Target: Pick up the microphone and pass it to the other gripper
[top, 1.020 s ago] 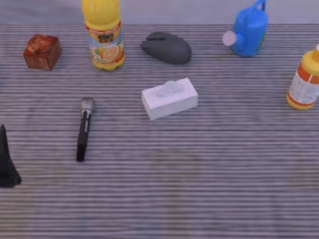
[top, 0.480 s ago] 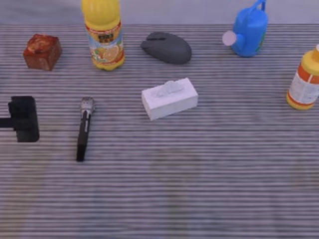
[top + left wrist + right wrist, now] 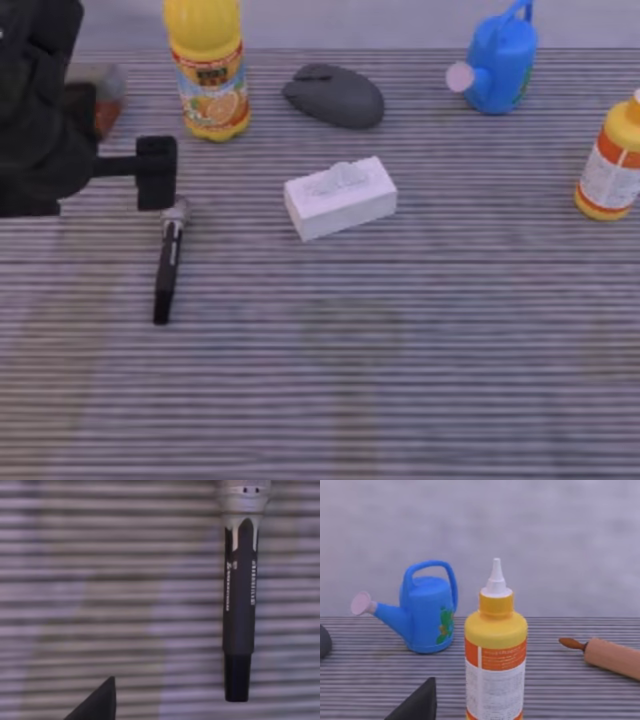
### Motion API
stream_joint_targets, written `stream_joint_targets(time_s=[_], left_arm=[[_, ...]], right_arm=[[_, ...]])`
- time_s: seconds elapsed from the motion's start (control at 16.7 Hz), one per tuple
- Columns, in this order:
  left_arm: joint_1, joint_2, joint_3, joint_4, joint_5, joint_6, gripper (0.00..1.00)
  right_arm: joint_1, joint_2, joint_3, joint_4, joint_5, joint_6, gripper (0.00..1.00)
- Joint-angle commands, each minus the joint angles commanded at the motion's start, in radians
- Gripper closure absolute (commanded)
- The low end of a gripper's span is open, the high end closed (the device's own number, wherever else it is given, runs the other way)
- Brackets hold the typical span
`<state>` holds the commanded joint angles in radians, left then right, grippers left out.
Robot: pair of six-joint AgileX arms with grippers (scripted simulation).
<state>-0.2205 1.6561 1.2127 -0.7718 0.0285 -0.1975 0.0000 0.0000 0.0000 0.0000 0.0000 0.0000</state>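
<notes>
The microphone [image 3: 167,260] lies flat on the striped table [image 3: 420,380] at the top view's left, its long axis running nearly straight toward and away from the near edge, silver mesh head at the far end and black handle trailing toward me. My left gripper [image 3: 156,172] hangs just beyond that head, on the far side of it, with nothing held. In my left wrist view the microphone [image 3: 240,595] runs the length of the picture, clear of the one black fingertip [image 3: 97,705] that shows in the corner, so I judge the handle sits off to one side of my jaws rather than between them. I cannot tell how wide the jaws stand, since only that single tip shows. My left arm is plainly the nearer one. My right gripper [image 3: 417,702] is out of the top view and far off, looking at an orange-labelled squeeze bottle [image 3: 495,655] and a blue watering can [image 3: 422,612]; its opening I cannot tell either.
</notes>
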Motion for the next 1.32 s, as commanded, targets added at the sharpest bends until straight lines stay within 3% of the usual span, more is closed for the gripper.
stream_joint_targets(time_s=[0.36, 0.78, 1.32], left_arm=[[-0.041, 0.296, 0.209, -0.162, -0.001, -0.036, 0.0], [-0.038, 0.318, 0.219, -0.171, -0.002, -0.038, 0.0], [-0.048, 0.501, 0.099, 0.135, -0.001, -0.041, 0.0]], right_arm=[[0.0, 0.0, 0.0, 0.0, 0.0, 0.0, 0.0], [0.0, 0.0, 0.0, 0.0, 0.0, 0.0, 0.0], [0.0, 0.0, 0.0, 0.0, 0.0, 0.0, 0.0]])
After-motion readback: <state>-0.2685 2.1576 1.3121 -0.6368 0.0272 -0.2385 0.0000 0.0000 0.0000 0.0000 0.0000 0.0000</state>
